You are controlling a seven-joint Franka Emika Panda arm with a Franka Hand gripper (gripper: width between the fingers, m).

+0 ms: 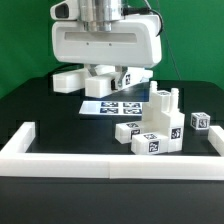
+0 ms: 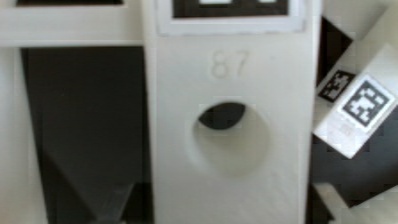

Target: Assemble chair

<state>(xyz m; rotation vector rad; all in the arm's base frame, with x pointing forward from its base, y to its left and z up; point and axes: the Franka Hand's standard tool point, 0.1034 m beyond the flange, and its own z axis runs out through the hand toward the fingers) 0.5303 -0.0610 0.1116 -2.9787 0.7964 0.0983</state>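
Chair assembly under way: a black table (image 1: 30, 105), fenced along its near edge by a long white border wall (image 1: 110, 167), is shown with the Panda arm's white wrist housing (image 1: 105, 40) lowered toward the far edge. Chair parts are spread about. A stacked cluster (image 1: 152, 132) sits by the near corner on the exterior view's right, and the bar (image 1: 70, 80) on its left is part of the piece held up in the gripper. A drilled slab (image 2: 222, 160) is framed directly under the wrist camera, and a small tagged block (image 1: 201, 121) lies by the right-hand edge. The fingers are clamped on a part. The slab is judged rigid, light and smooth, so slippery. It is best gripped across its long flat sides, clear of the hole (image 2: 221, 116).
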